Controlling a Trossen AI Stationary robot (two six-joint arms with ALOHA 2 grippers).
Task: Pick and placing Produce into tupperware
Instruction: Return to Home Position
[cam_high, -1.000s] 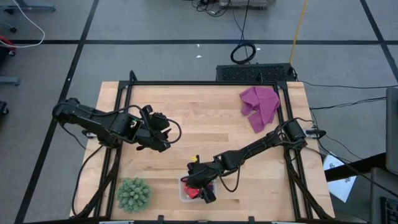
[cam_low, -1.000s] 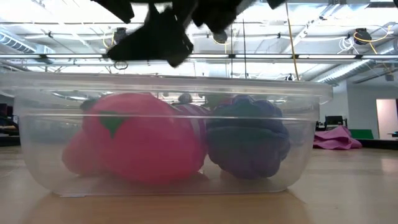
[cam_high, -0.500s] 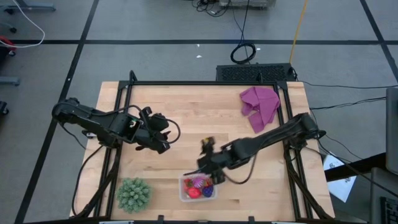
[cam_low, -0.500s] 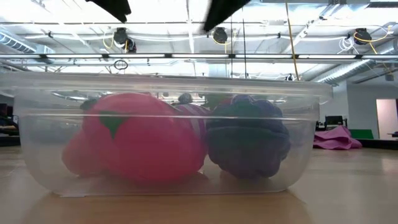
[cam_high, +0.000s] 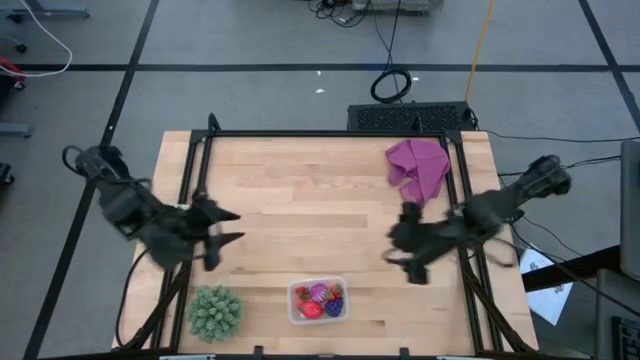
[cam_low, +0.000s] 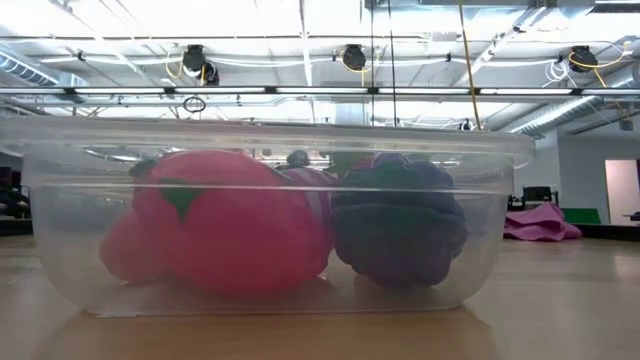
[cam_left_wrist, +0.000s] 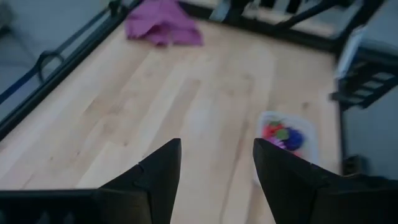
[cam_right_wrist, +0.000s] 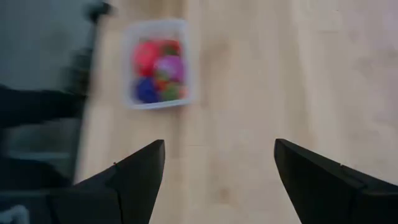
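1. While both arms are swung out toward their own sides, your left gripper (cam_left_wrist: 214, 180) is open with nothing between its fingers, at the left edge of the worktop (cam_high: 300, 190). Your right gripper (cam_right_wrist: 217, 180) is spread wider, also empty, near the right edge.
2. Well apart from both, the tupperware (cam_high: 292, 301) sits at the middle of the front edge, with the spiky green ball (cam_high: 215, 312) near it on the left. The purple cloth (cam_high: 418, 170) lies at the far right corner.
3. Inside the box, a red strawberry (cam_low: 230, 235) presses against a magenta piece (cam_low: 305, 188) and a dark purple grape bunch (cam_low: 400, 225). You have no produce loose on the wood in the high view.
4. Judge the toys light and probably a little slick. The thin clear box looks likely to slide if nudged, so take it across its short sides, at the rim.
5. Half a second ago your right gripper hung just beside the box and your left was farther in over the wood. Both have since pulled away, and the low view no longer shows dark parts above the rim.
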